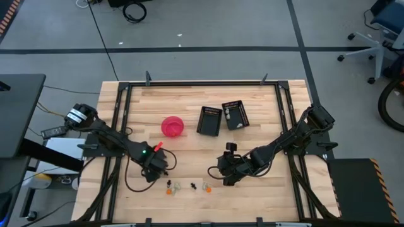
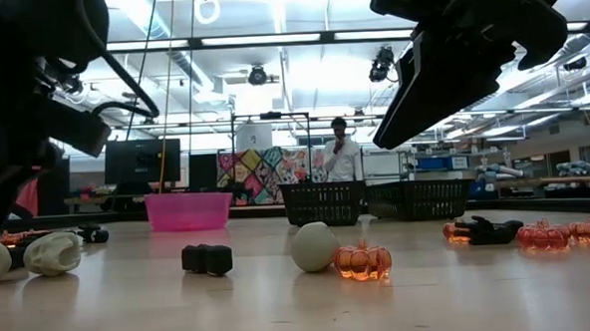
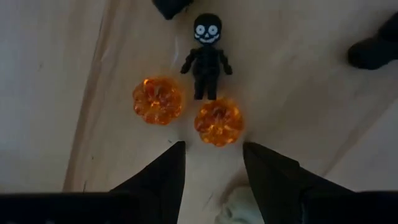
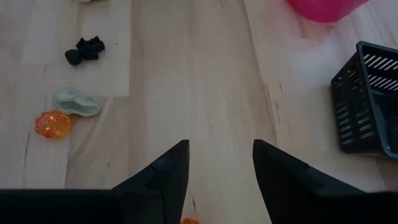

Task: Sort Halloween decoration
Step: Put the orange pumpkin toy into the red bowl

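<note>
Small trinkets lie on the table near its near edge. In the left wrist view I see two orange pumpkins (image 3: 158, 100) (image 3: 218, 122), a black skeleton figure (image 3: 206, 62) and a pale piece (image 3: 236, 208). My left gripper (image 3: 213, 144) (image 1: 158, 170) hovers open just short of the nearer pumpkin and touches nothing. My right gripper (image 4: 221, 142) (image 1: 226, 176) is open over bare wood. Off to its side lie an orange pumpkin (image 4: 53, 123), a pale piece (image 4: 76, 102) and a black trinket (image 4: 84, 51). The low view shows a pumpkin (image 2: 363, 260), a pale ball (image 2: 314, 246) and a black piece (image 2: 206, 258) resting on the wood.
A pink bowl (image 1: 172, 126) (image 4: 326, 7) stands near the table's middle, with two black slotted baskets (image 1: 210, 120) (image 1: 235, 115) to its right. Bare wood lies between these and the trinkets. A person (image 2: 341, 153) stands in the room beyond the table.
</note>
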